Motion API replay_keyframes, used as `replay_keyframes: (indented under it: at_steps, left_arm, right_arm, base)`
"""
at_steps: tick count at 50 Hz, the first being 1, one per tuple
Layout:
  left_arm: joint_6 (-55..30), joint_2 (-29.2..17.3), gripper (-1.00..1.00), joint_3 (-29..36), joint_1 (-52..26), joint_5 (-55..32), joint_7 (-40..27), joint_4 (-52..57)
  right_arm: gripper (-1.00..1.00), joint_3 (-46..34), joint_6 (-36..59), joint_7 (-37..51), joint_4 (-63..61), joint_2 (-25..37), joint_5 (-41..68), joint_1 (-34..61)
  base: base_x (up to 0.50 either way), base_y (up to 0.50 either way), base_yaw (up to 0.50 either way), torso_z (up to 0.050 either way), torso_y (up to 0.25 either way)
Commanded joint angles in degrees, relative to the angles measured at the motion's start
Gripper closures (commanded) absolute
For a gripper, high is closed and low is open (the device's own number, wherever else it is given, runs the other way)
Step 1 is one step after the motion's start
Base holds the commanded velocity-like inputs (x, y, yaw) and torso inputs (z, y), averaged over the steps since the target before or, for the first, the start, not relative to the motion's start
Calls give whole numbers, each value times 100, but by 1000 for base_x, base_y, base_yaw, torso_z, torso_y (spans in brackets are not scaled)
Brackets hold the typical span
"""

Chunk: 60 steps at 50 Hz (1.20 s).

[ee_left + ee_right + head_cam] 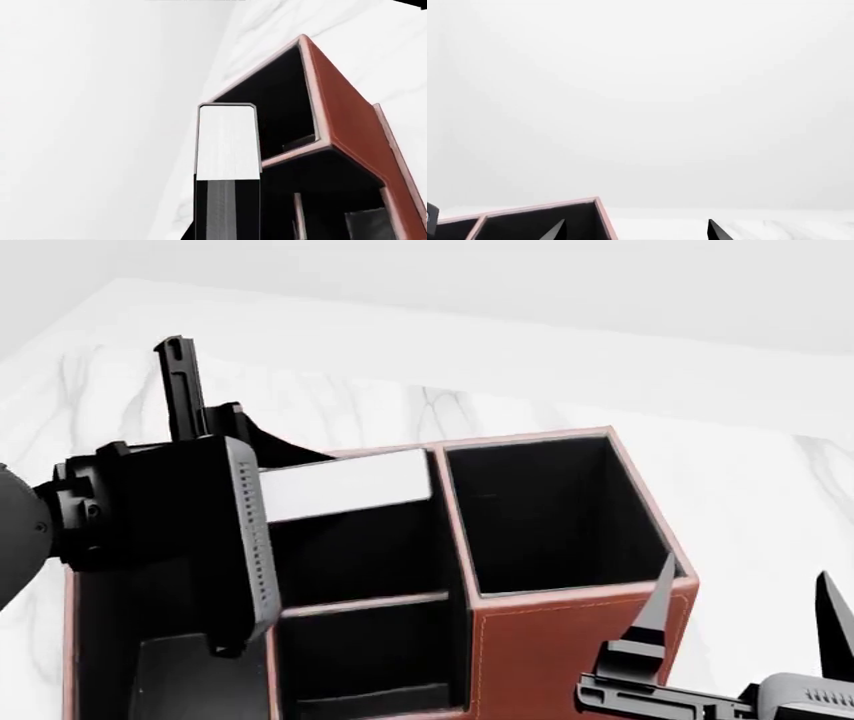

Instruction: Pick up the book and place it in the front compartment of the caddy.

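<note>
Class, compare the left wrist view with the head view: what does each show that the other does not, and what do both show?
Both views show a small grey object lying in one black-lined cell.

Only the head view shows the left gripper's black body, the open right gripper with its black pointed fingers, and the tall square cell at the right of the caddy, seen from above.

Both show the thin black book with its white page edge, the reddish-brown leather-look caddy with pale rims, and the white marbled table.
</note>
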Motion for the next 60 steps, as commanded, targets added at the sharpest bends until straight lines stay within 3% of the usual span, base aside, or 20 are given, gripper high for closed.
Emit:
replay_keyframes:
  at_steps: [1, 18, 32, 43, 60]
  left_arm:
    - [815, 403, 100, -114, 13, 403, -184, -876]
    - [840, 572, 100, 163, 43, 745, -356, -1386]
    - [1389, 859, 100, 75, 59, 557, -344, -2117]
    - [1458, 1133, 100, -41, -32, 157, 11, -2958]
    - [994, 1184, 100, 39, -111, -307, 779, -3166]
  right_arm:
    - [-100, 94, -95, -148, 150, -113, -158, 0]
    - [-100, 100, -155, -120, 177, -94, -148, -35]
    - [-100, 93, -219, -120, 281, -78, -149, -44]
    - [-100, 96, -219, -102, 354, -63, -135, -28]
    - [-100, 32, -228, -93, 541, -57, -156, 77]
  base:
    - [0, 0, 0, 0, 0]
    - [0, 0, 0, 1, 1]
    - [0, 0, 0, 0, 1]
    - [0, 0, 0, 0, 2]
    - [0, 0, 0, 1, 1]
